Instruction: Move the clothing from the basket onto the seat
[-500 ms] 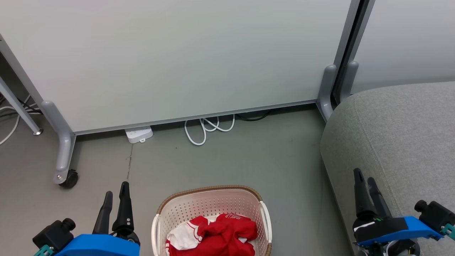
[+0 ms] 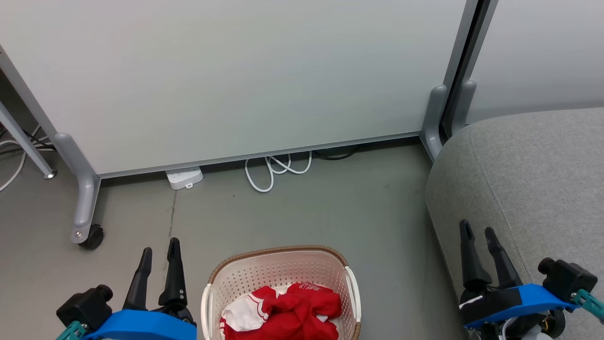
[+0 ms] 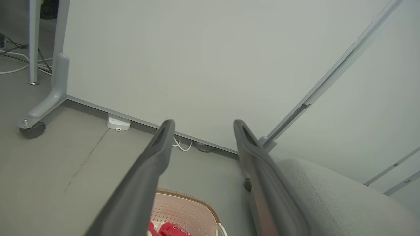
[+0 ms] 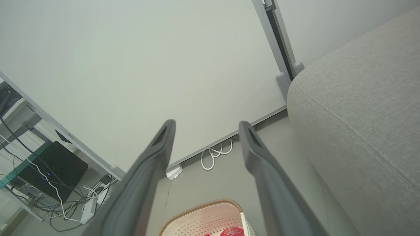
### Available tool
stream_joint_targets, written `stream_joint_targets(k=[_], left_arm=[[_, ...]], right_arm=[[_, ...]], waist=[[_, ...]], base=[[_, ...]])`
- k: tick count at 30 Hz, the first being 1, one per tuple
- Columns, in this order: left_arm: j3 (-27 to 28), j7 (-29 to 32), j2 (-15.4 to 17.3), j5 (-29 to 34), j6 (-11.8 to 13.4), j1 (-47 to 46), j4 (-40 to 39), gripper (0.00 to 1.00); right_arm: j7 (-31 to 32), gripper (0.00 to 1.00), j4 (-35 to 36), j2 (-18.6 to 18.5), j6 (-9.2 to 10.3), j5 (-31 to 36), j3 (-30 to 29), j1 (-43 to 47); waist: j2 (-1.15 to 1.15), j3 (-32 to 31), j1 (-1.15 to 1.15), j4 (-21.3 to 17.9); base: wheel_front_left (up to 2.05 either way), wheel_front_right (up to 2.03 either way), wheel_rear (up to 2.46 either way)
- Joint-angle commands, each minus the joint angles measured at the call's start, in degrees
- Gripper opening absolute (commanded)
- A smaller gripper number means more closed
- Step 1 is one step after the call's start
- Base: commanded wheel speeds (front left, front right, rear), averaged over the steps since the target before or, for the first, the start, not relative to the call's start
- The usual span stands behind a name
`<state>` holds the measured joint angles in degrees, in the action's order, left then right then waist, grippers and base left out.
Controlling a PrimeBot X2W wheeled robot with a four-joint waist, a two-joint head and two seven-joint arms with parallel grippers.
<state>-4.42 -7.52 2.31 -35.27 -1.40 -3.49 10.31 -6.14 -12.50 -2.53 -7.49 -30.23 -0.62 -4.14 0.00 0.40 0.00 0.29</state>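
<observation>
The red clothing with white striped cuffs lies bunched inside the cream perforated basket on the floor at the bottom middle of the head view. The light grey seat stands to the right of it. My left gripper hangs open left of the basket, holding nothing. My right gripper is open and empty over the seat's front left edge. The left wrist view catches the basket rim with a bit of clothing between the open fingers; the right wrist view shows the basket and the seat.
A white partition panel on grey wheeled feet closes the back. Under it lie a white power strip and a looped white cable. Grey floor spreads between panel and basket. Cables and a black box sit far left.
My left gripper has shifted a little right in the view. My right gripper has moved slightly left and its fingers have stayed open. The clothing and basket lie as before.
</observation>
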Motion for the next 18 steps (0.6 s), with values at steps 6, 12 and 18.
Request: stream_joint_targets(k=[6, 12, 18], left_arm=[[-0.82, -1.30, 0.49, 4.66, 0.60, -1.13, -0.77, 1.00], [-1.19, -2.18, 0.51, 8.19, 0.85, -1.03, -0.53, 1.00], [-1.56, -2.96, 0.54, 10.86, 1.34, -0.92, -0.20, 1.00]], right_arm=[[-1.03, 1.00, 1.06, -0.34, -0.01, 4.81, 0.48, -1.42], [-1.73, 1.00, 1.13, -0.36, -0.01, 8.50, 0.94, -1.35], [-2.47, 1.00, 1.23, -0.38, -0.01, 12.04, 1.20, -1.36]], waist=[[0.00, 0.04, 0.00, 0.08], [0.00, -0.15, 0.00, 0.17], [0.00, -0.43, 0.00, 0.24]], base=[[0.00, 0.00, 0.00], [0.00, 0.00, 0.00], [0.00, 0.00, 0.00]])
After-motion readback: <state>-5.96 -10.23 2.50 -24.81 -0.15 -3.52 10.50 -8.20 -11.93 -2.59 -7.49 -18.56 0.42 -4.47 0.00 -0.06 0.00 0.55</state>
